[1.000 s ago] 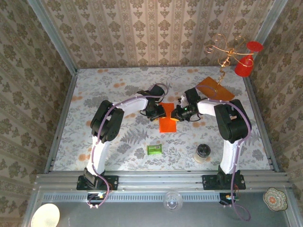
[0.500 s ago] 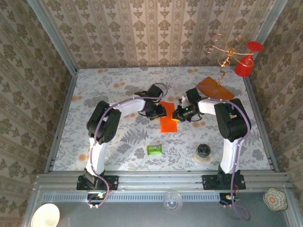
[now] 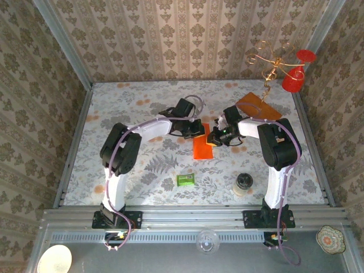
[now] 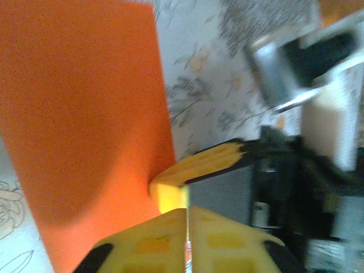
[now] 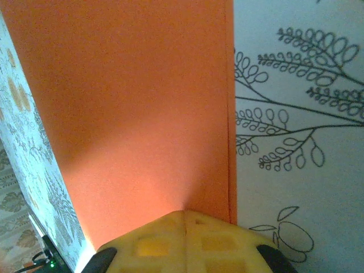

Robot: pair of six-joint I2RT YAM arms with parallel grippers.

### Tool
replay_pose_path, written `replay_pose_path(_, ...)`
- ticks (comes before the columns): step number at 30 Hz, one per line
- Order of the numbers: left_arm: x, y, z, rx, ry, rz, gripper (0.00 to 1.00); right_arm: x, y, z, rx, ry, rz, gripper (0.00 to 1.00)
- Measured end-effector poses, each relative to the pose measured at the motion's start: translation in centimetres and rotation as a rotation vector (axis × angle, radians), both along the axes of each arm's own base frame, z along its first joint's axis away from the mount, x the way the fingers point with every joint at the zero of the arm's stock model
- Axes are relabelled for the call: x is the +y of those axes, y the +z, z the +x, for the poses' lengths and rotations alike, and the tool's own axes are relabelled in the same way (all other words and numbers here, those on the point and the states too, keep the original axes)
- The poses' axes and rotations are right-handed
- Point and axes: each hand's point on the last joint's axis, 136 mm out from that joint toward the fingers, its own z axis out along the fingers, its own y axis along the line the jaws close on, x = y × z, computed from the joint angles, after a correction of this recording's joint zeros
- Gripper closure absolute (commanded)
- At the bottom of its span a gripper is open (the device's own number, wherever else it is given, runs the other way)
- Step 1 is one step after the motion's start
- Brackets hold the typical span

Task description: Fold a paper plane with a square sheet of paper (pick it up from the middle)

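1. The paper (image 3: 203,149) is bright orange, thin and plain, with no marks on it.
2. From above it looks like a tall, narrow strip with straight sides, not a square.
3. It is in the middle of the table (image 3: 142,114), between my two arms. Its far end reaches past my grippers and its near end points back toward me.
4. I cannot tell if the near end rests on the table or hangs just over it.
5. In my right wrist view, one long side has a second thin layer along the edge, so the paper is doubled there.
6. My left gripper (image 3: 200,131) is squeezed tight. Its yellow pads meet in a thin line, and a tiny bit of orange peeks out of that line. It is empty, above the paper.
7. My right gripper (image 3: 212,138) is squeezed tight too. The paper spreads out wide from its tips, so it presses the paper down on the table.
8. My two grippers are just beside each other near the middle of the paper's length.
9. A green packet (image 3: 185,180) lies nearer to me, apart from the paper.
10. A darker orange board (image 3: 259,107) lies at the far right, also apart from the paper.
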Motion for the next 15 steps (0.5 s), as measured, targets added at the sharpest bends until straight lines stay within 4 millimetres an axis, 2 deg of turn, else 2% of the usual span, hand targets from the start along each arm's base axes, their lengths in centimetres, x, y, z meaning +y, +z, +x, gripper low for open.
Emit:
replay_pose_path(4, 0.0, -3.1, -0.8, 0.067, -0.016, 0.034, 0.97, 0.0, 0.0, 0.0, 0.001, 0.006, -0.002, 0.93)
replay_pose_path(7, 0.0, -4.4, -1.1, 0.094, -0.021, 0.045, 0.98, 0.0, 0.0, 0.0, -0.001, 0.009, -0.004, 0.93)
replay_pose_path(15, 0.4, -4.7, -0.7, 0.108, -0.015, 0.038, 0.99, 0.0, -0.1, 0.0, 0.008, 0.013, -0.009, 0.94)
